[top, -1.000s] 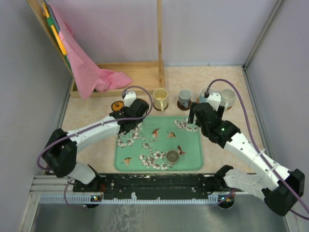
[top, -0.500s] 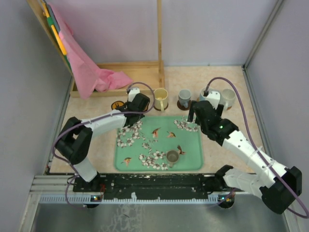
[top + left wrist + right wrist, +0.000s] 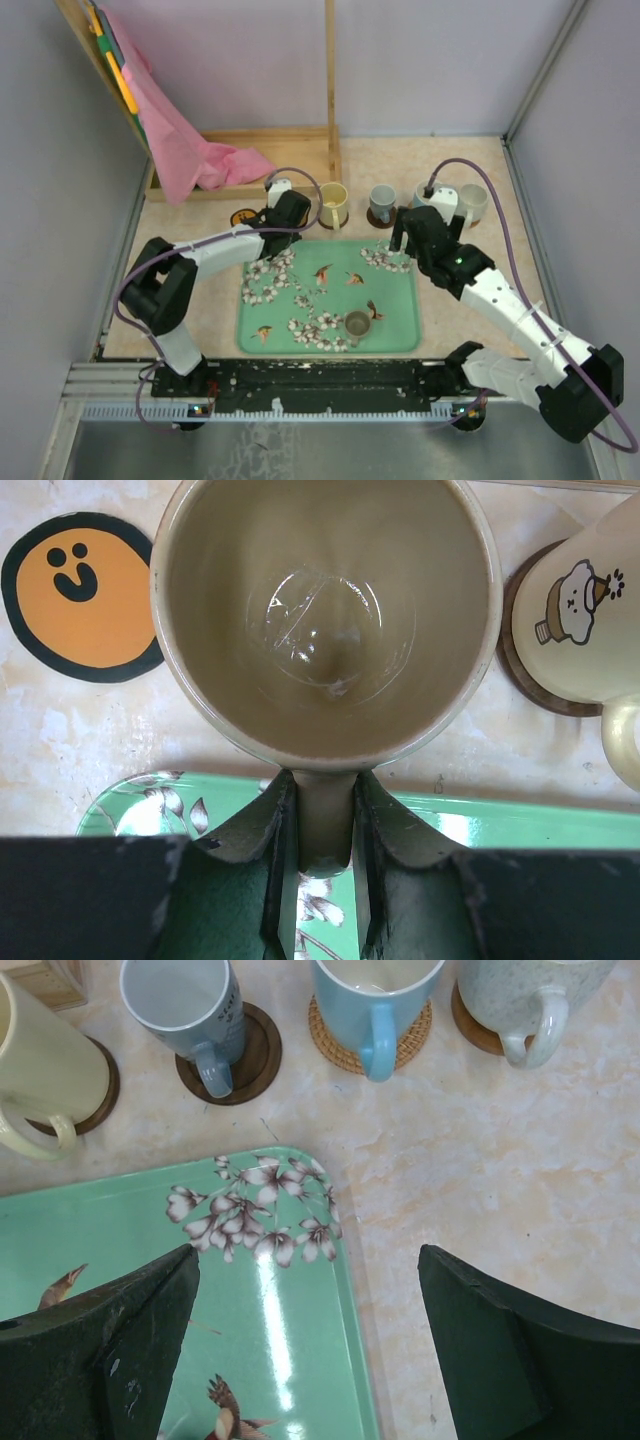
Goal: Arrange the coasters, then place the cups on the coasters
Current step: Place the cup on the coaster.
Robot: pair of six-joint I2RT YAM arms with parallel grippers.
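In the left wrist view a tan cup [image 3: 325, 610] fills the frame, and my left gripper [image 3: 322, 780] is shut on its handle. The cup sits just beyond the far edge of the green tray [image 3: 500, 820]. An orange smiley coaster [image 3: 80, 595] lies bare to its left. To its right a yellow cup [image 3: 575, 610] stands on a dark brown coaster [image 3: 520, 665]. My right gripper [image 3: 310, 1290] is open above the tray's far right corner. Beyond it stand a grey cup [image 3: 185, 1005], a blue cup [image 3: 375, 995] and a speckled white cup [image 3: 530, 1000], each on a coaster.
A small dark cup [image 3: 357, 324] stands on the green floral tray [image 3: 400, 300] near its front edge. A wooden frame [image 3: 300, 150] with a pink cloth [image 3: 190, 150] stands at the back left. Grey walls close in both sides.
My left arm has folded in and carried the tan cup a little back and right, off the tray's far left corner. The right arm has barely shifted.
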